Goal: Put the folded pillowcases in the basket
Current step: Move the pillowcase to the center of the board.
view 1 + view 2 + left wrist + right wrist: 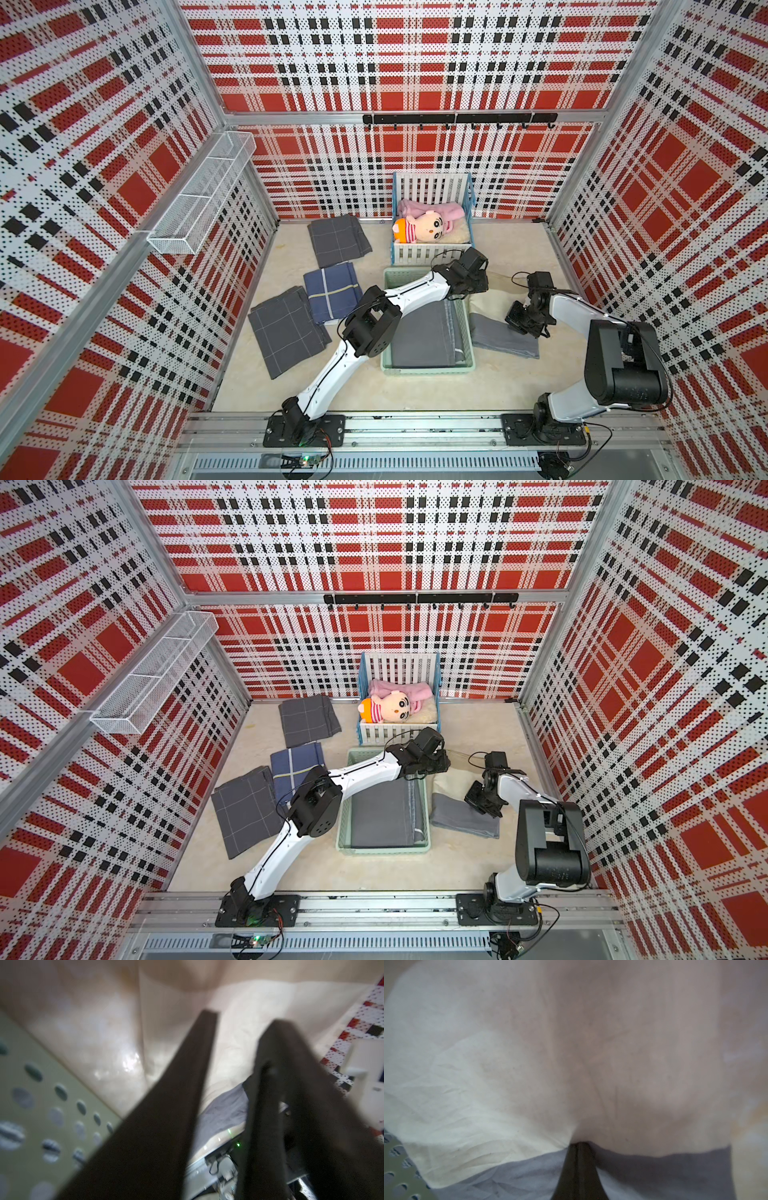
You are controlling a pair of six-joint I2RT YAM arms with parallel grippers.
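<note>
Pinched shut on cream cloth (467,1084) at right gripper (579,1144).
Narrowly parted, gripping nothing, at left gripper (243,1019) by mint-green basket (428,370) far corner; inside, lying flat, grey folded pillowcase (419,336); just beside, partly under the cloth, second grey pillowcase (503,338).

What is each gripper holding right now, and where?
The right gripper pinches the cream pillowcase at its edge over the grey cloth; the left gripper is open, holding nothing.

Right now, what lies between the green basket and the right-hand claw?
A cream cloth and a folded grey cloth lie between the basket and the right gripper. Both top views show this.
</note>
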